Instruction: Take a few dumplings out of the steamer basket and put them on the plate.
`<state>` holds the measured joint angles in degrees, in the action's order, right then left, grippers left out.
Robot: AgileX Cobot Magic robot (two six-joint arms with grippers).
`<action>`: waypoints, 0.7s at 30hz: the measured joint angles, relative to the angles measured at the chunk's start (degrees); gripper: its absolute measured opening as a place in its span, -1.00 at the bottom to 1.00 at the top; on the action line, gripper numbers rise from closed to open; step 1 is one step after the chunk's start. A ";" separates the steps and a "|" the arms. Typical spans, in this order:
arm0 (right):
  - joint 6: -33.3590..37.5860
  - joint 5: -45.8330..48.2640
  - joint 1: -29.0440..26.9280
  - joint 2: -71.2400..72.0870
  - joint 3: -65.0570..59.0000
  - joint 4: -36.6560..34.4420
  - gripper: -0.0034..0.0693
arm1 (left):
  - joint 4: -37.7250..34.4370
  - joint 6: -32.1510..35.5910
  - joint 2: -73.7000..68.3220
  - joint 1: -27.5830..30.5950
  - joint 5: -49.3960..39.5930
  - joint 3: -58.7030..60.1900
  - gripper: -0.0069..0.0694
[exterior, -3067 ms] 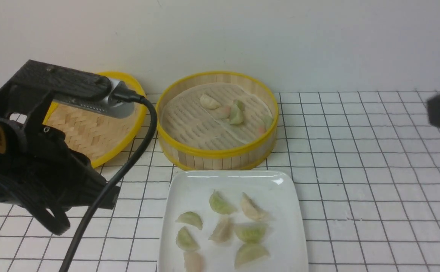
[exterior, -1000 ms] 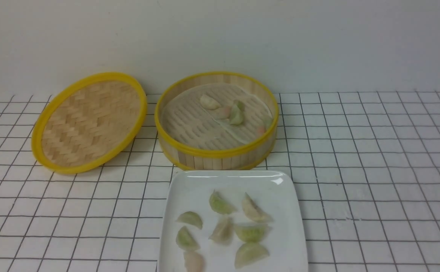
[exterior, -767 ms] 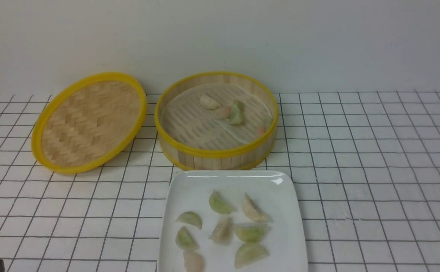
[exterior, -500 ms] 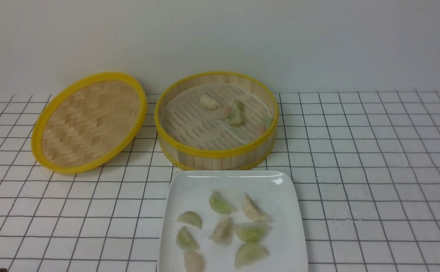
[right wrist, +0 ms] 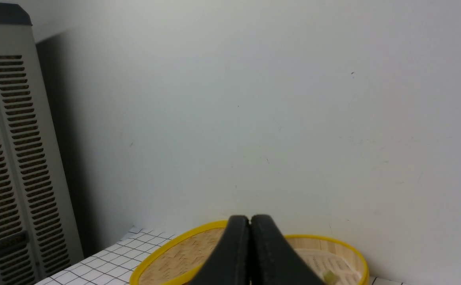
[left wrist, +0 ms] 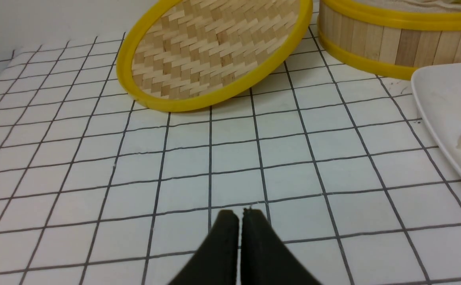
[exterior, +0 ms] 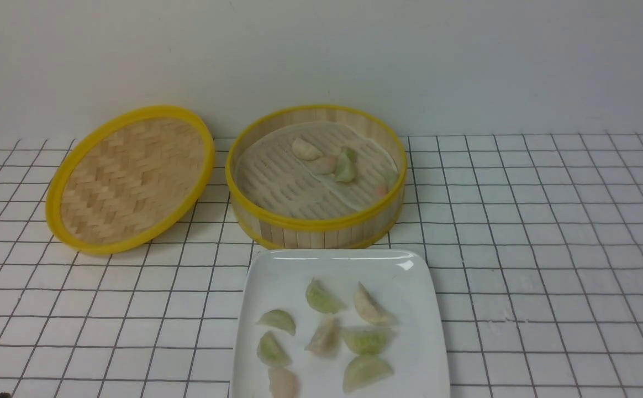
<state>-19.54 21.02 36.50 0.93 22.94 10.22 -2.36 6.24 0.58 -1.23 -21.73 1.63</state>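
1. Two tools, and you can see both pressed shut on nothing: the left tool (left wrist: pixel 240 215) hangs low over bare counter (left wrist: pixel 286 150) squares, well short of the woven lid (left wrist: pixel 214 51), and the right tool (right wrist: pixel 250 221) is raised, aimed mostly at the wall.
2. Three seconds back your left arm filled the near left of the front view and a dark edge of the right arm showed at the far right; by a second ago both had nearly gone, and now only a dark sliver sits at that view's bottom left corner. Read that as a pull-back with nothing carried.
3. Look at the plate (exterior: pixel 277 271) nearest you: eight dumplings (exterior: pixel 321 298) lie on it, green, cream and one pinkish, spread loosely, with none moved across these pictures.
4. Behind it, almost touching its far edge, stands the steamer basket (exterior: pixel 316 226), holding about five dumplings toward its back and right on the pale liner.
5. With "a few" asked for, you can judge the task done.
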 joint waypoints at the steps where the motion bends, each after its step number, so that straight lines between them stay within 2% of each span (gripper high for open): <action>1: 0.00 0.00 0.00 0.00 0.00 0.00 -0.95 | 0.00 0.00 0.00 0.00 0.00 0.00 -0.83; 7: 0.38 -0.67 0.00 0.00 -0.67 -0.57 -0.95 | 0.00 0.00 0.00 0.00 0.00 0.00 -0.83; 12: 9.42 -2.28 0.00 0.00 -3.45 -8.26 -0.95 | -0.02 0.00 0.00 0.00 0.00 0.00 -0.83; 17: 12.86 -2.81 0.00 0.00 -5.63 -11.11 -0.95 | -0.02 0.00 0.00 0.00 0.00 0.00 -0.83; 19: 13.11 -2.93 -0.77 0.00 -7.04 -10.98 -0.95 | -0.02 0.00 0.00 0.00 0.00 0.00 -0.83; 21: 13.28 -2.93 -4.16 0.00 -8.82 -10.22 -0.95 | -0.07 0.00 0.00 0.00 0.00 0.00 -0.83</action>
<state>-6.26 18.09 32.34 0.93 14.12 0.00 -2.42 6.24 0.58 -1.23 -21.73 1.63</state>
